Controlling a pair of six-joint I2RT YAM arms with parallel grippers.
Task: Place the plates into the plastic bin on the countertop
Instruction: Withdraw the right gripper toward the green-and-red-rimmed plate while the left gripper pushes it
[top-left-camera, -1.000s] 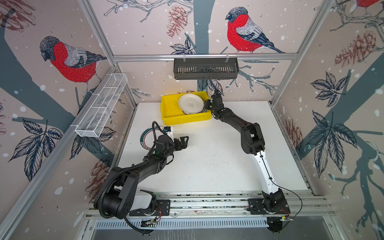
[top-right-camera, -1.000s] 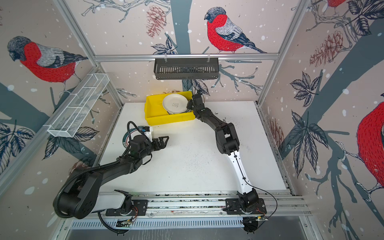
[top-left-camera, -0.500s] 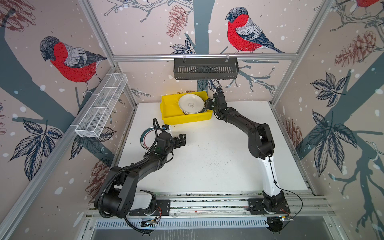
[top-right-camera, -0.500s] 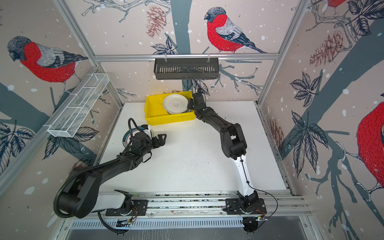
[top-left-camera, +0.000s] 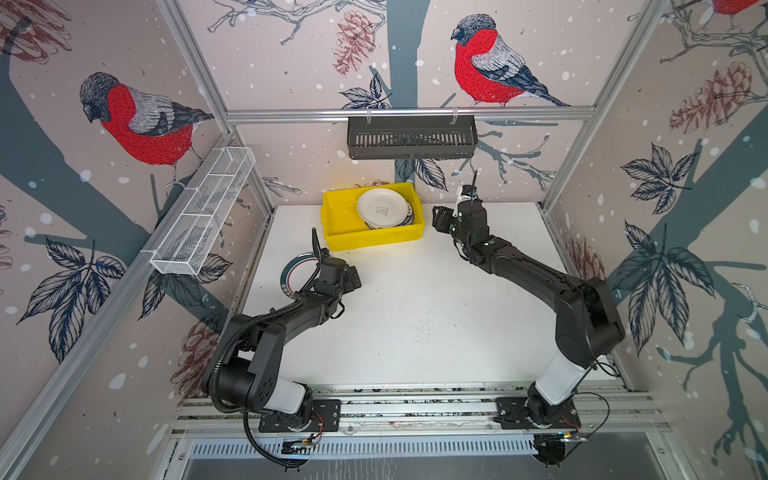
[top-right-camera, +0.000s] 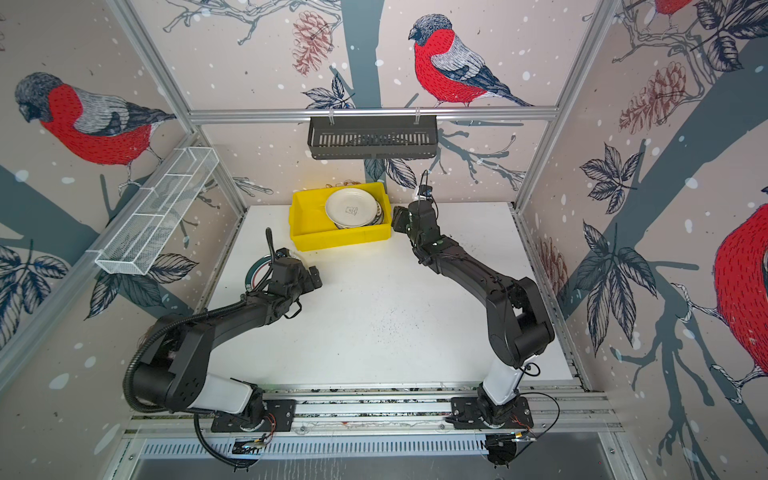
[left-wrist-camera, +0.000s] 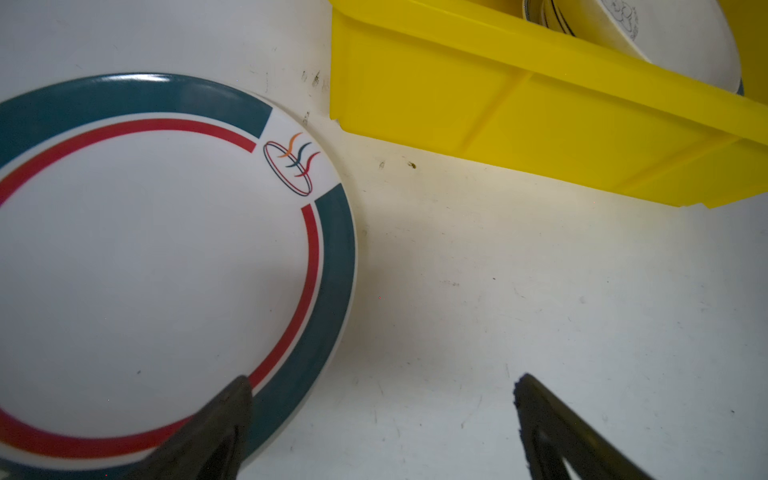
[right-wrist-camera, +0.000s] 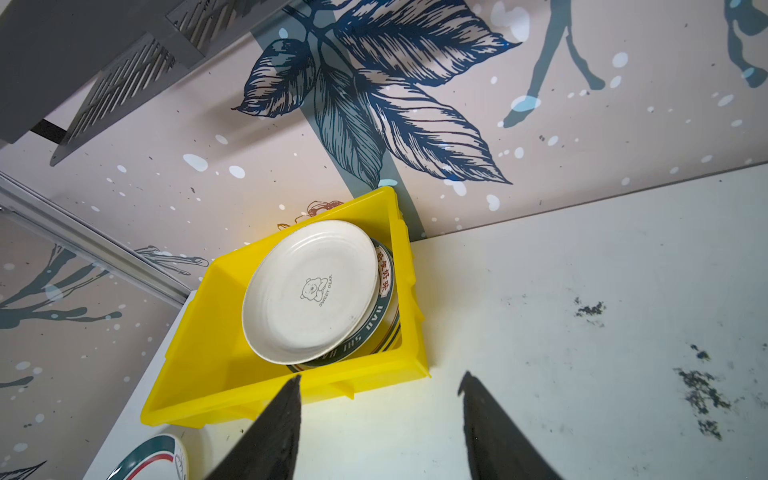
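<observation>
The left gripper (left-wrist-camera: 382, 382) stands wide open with nothing between its jaws. In the left wrist view one finger (left-wrist-camera: 224, 415) lies over the teal rim of the round white plate with a teal band and red ring (left-wrist-camera: 145, 270), and the other is over bare desk (top-left-camera: 415, 311). Whether the first finger touches the plate cannot be told. That plate lies flat on the desk near the corner of the bright yellow rectangular plastic bin (top-left-camera: 374, 240), largely hidden under the left arm in both top views.

The right gripper (top-left-camera: 440, 218) has its jaws apart and holds nothing. It hangs just beside the bin's right end, above the desk, its fingers (right-wrist-camera: 274, 432) clear of the yellow wall.

Inside the bin, toward its right end, a plain cream round plate with a small bear print (right-wrist-camera: 307, 291) rests tilted on top of a stack of green-rimmed lettered plates (right-wrist-camera: 374, 328), one showing red characters.
</observation>
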